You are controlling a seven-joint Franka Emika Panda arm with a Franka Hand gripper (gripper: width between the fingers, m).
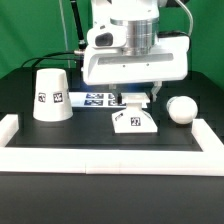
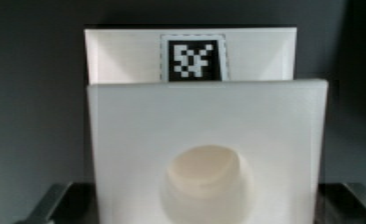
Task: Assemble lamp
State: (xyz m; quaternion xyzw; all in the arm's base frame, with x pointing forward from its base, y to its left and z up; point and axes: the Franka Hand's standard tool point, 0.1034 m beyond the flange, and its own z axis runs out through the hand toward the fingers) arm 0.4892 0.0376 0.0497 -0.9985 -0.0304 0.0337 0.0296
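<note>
The small square base block (image 1: 134, 121) lies on the black table in the middle, tag facing the front. In the wrist view the base (image 2: 206, 120) fills the picture, with its round socket (image 2: 212, 180) and a tag (image 2: 194, 58). My gripper (image 1: 133, 102) is lowered right over the base. Its jaws (image 2: 206, 207) are closed on the block, one dark finger (image 2: 59, 205) on each side. The conical shade (image 1: 52, 95) stands at the exterior view's left. The round bulb (image 1: 181, 108) lies at the exterior view's right.
The marker board (image 1: 97, 99) lies flat behind the base, partly under the arm. A long white border rail (image 1: 100, 157) runs along the table's front and turns up both sides.
</note>
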